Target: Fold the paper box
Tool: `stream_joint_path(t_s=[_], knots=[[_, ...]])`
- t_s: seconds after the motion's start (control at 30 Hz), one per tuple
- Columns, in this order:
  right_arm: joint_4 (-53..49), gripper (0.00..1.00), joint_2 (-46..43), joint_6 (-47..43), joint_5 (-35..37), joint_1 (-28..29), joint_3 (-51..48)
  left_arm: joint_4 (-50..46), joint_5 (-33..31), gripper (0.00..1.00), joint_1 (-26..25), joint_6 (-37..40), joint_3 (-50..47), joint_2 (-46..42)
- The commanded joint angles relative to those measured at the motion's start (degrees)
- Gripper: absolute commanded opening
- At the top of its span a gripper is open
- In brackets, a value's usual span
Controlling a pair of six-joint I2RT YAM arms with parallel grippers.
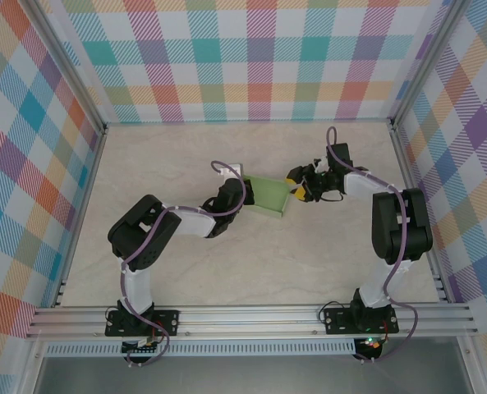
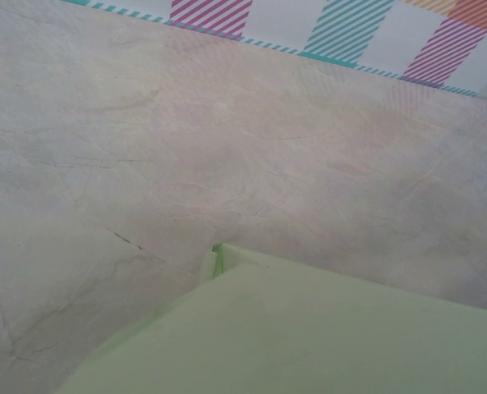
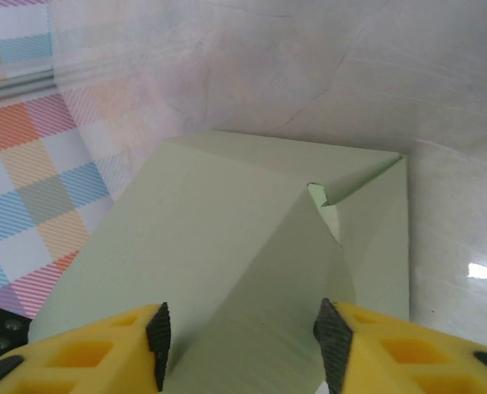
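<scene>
The paper box [image 1: 266,197], pale green card partly folded, lies mid-table between my two grippers. My left gripper [image 1: 241,192] meets its left end; in the left wrist view a green panel [image 2: 309,328] covers the fingers, with one folded corner poking out. The jaws are shut, seemingly on the card. My right gripper [image 1: 297,190] is at the box's right end. In the right wrist view it [image 3: 243,349] stands open, its black pads [image 3: 158,336] on either side of a raised, sloping flap of the box [image 3: 227,213] without pinching it.
The pale marbled table top [image 1: 186,279] lies all round the box. Checked walls [image 1: 251,57] close off the back and both sides, with metal rails [image 1: 251,320] along the near edge by the arm bases.
</scene>
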Motion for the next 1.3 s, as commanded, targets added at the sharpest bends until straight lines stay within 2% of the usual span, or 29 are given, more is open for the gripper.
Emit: stream_joint_path(t_s=[0.0,0.23,0.4,0.6,0.83,1.03,1.27], knots=[[3.9,0.56,-0.7,7.8,-3.6,0.2,-1.9,-1.9,-0.1,0.06,-1.7,1.6,0.6,1.3],[2.9,0.54,-1.1,11.1,-5.3,0.6,-1.0,-1.9,-0.4,0.04,-2.1,2.4,1.2,1.9],[2.9,0.48,-0.1,10.5,-4.1,0.8,-1.3,-0.9,0.7,0.05,-2.5,3.1,1.9,2.8],[-0.1,0.37,2.6,5.2,-2.3,0.9,0.9,2.3,2.1,0.1,-2.3,7.4,1.0,2.3],[0.0,0.35,4.6,3.2,-2.2,0.8,0.5,2.6,3.6,0.17,-1.7,7.3,1.0,1.8],[-1.1,0.32,5.2,1.4,-0.5,0.7,1.2,3.4,6.5,0.42,-1.4,6.4,-0.4,-0.3],[-2.0,0.3,5.1,0.1,0.7,0.7,1.8,3.4,11.4,0.57,-0.8,5.7,-5.3,-5.8]])
